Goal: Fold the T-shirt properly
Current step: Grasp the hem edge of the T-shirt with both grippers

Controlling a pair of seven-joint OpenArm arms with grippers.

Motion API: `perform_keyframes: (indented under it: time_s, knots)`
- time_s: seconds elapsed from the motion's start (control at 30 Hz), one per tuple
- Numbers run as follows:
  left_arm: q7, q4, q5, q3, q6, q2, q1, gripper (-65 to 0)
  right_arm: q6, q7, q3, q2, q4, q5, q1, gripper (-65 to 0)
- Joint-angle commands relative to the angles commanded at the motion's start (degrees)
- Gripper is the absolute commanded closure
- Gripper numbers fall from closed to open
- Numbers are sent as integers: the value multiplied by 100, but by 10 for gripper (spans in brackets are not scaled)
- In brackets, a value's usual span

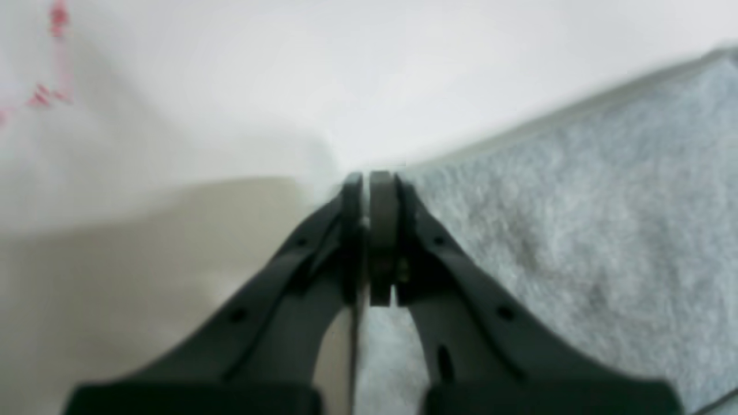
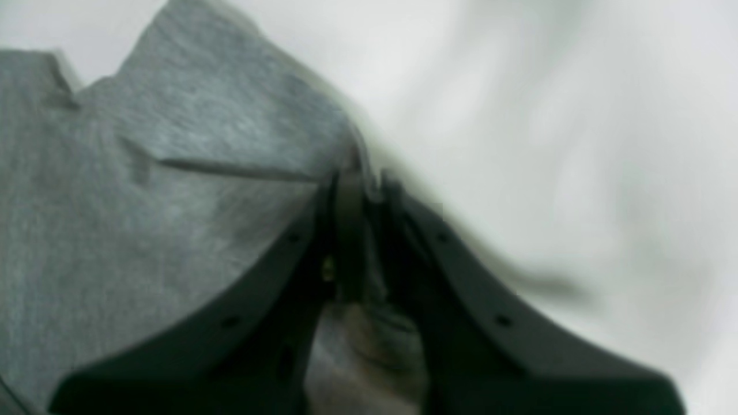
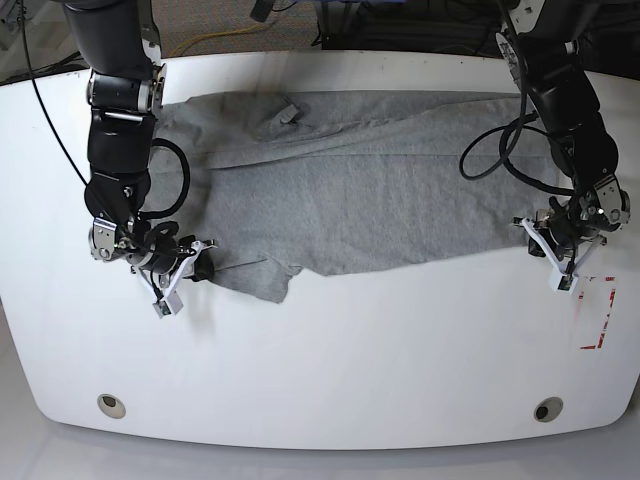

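Note:
The heather-grey T-shirt [image 3: 360, 190] lies spread across the white table [image 3: 330, 370], partly folded, with a wrinkled lower left corner. In the base view my right gripper [image 3: 203, 268] is at the image's left, shut on that lower left corner. The right wrist view shows the gripper [image 2: 363, 181] with cloth [image 2: 173, 173] bunched between its jaws. My left gripper [image 3: 533, 233] is at the image's right, at the shirt's right edge. In the left wrist view the gripper [image 1: 367, 180] has its jaws pressed together on the hem of the shirt [image 1: 576, 219].
Red tape marks [image 3: 600, 318] lie on the table just right of my left gripper; they also show in the left wrist view [image 1: 49, 86]. Two round holes [image 3: 112, 405] [image 3: 548, 409] sit near the table's front edge. Black cables [image 3: 490, 150] hang from both arms.

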Motion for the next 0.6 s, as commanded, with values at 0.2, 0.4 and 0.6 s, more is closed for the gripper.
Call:
perform_keyframes:
  time_s: [0.2, 0.4, 0.6]
  knots:
    - [18, 747, 0, 18, -9, 18, 176, 0, 0, -545, 18, 0, 765, 0, -44, 0]
    - [18, 1204, 0, 18, -215, 18, 492, 0, 0, -949, 26, 9, 1503, 44, -281, 0]
    - [-9, 1275, 9, 0, -215, -9, 844, 0, 0, -1380, 26, 9, 2365, 44, -695, 0]
